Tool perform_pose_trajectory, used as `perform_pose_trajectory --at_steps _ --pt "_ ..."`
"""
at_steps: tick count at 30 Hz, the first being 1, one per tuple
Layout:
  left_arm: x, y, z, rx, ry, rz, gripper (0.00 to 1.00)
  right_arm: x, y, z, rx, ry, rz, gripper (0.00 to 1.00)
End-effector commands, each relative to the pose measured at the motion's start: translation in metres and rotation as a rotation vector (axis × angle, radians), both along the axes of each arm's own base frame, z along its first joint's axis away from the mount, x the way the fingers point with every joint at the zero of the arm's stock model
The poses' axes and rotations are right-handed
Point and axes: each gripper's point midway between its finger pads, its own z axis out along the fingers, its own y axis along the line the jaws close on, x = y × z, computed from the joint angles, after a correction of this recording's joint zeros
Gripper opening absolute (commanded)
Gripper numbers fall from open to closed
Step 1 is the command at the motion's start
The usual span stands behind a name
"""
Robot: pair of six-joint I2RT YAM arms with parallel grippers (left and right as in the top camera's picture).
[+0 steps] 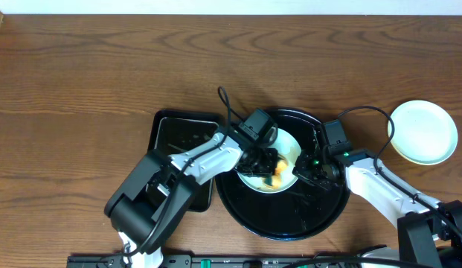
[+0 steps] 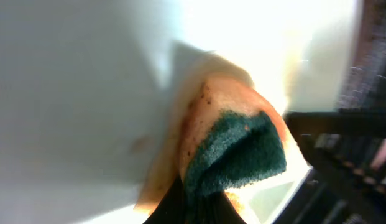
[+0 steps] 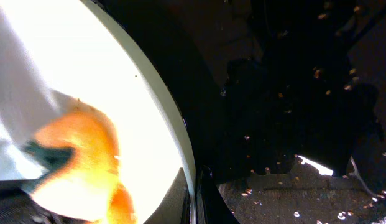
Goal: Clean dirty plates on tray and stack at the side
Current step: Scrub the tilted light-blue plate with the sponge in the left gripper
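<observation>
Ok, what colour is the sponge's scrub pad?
The scrub pad is dark green, on an orange sponge; clearest in left wrist view.

You'll see the left gripper point(image 1: 266, 164) holding an orange sponge point(image 1: 276, 170) on the pale plate point(image 1: 291, 147) inside the round black tray point(image 1: 283, 220). The right gripper point(image 1: 311, 168) sits at that plate's right edge. A second plate point(image 1: 422, 132) lies on the table point(image 1: 82, 89), well apart to the right.

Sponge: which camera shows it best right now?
Left wrist. The sponge sits close and centred, green scrub face and orange body against the plate. Overhead shows only a small orange patch on the plate; right wrist shows a blurred orange shape.
</observation>
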Motion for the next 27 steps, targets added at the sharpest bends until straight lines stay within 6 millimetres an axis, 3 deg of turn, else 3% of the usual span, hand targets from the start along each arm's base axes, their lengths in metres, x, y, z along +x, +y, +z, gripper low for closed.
perform_pose_trajectory --at_steps 1,10,18,22,27 --pt "0.017 0.094 -0.052 0.409 -0.042 0.169 0.07 -0.02 -0.009 -0.019 -0.04 0.087 -0.003 0.01" --pt "0.031 0.157 -0.043 0.633 -0.036 0.301 0.07 -0.021 -0.009 -0.019 -0.041 0.088 -0.001 0.02" --pt "0.036 0.185 -0.028 0.795 -0.082 0.35 0.07 -0.022 -0.01 -0.019 -0.043 0.092 -0.001 0.02" --pt "0.041 0.144 -0.013 0.586 -0.063 0.248 0.07 -0.022 -0.01 -0.019 -0.042 0.093 -0.001 0.02" --pt "0.047 0.098 0.023 0.36 -0.128 0.211 0.07 -0.022 -0.01 -0.019 -0.043 0.092 -0.001 0.02"
